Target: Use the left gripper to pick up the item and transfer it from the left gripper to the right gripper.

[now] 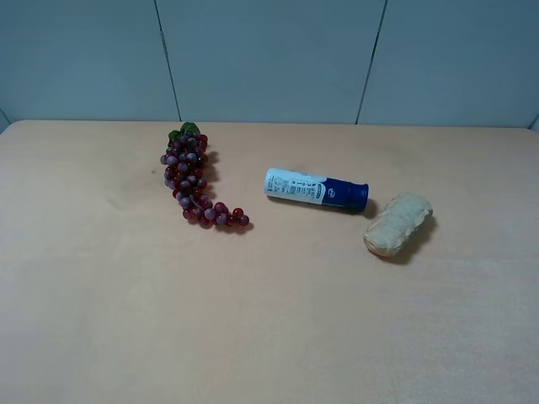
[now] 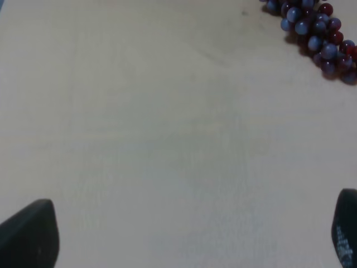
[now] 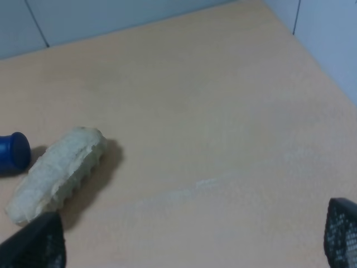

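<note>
The item, a pale tan oblong bread loaf (image 1: 398, 224), lies on the wooden table right of centre, just beside the tube's blue cap. It also shows in the right wrist view (image 3: 56, 173), ahead of and to one side of the right gripper (image 3: 187, 240), which is open and empty with its fingertips (image 3: 341, 229) far apart. The left gripper (image 2: 187, 234) is open and empty over bare table, its fingertips (image 2: 28, 234) at the frame corners. The loaf is out of the left wrist view. Neither gripper shows in the exterior high view.
A white-and-blue tube (image 1: 316, 188) lies mid-table; its blue cap (image 3: 12, 152) shows beside the loaf. A purple grape bunch (image 1: 192, 181) lies at the back left, also in the left wrist view (image 2: 312, 33). A grey panelled wall (image 1: 269, 59) stands behind the table.
</note>
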`<state>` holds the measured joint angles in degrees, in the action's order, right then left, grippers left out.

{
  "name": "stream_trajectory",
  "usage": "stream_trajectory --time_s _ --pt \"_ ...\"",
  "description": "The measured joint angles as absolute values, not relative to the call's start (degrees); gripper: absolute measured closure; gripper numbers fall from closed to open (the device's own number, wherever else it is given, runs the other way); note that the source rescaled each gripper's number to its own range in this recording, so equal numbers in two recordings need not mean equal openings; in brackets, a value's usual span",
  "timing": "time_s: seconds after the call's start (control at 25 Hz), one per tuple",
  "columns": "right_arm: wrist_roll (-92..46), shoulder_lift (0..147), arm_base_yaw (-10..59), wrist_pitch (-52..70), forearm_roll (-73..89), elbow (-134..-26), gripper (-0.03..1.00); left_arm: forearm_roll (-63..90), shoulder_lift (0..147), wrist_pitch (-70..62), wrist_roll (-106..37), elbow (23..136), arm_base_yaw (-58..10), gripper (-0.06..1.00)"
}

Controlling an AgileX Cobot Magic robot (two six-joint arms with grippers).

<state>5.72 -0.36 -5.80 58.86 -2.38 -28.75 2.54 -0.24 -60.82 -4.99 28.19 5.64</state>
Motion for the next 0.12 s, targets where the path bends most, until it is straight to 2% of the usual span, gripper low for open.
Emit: stream_trajectory --time_s 0.12 --pt "5.72 -0.36 -5.80 58.86 -2.38 -28.75 -0.03 2.54 -0.24 -60.82 -4.99 28.19 5.64 -0.02"
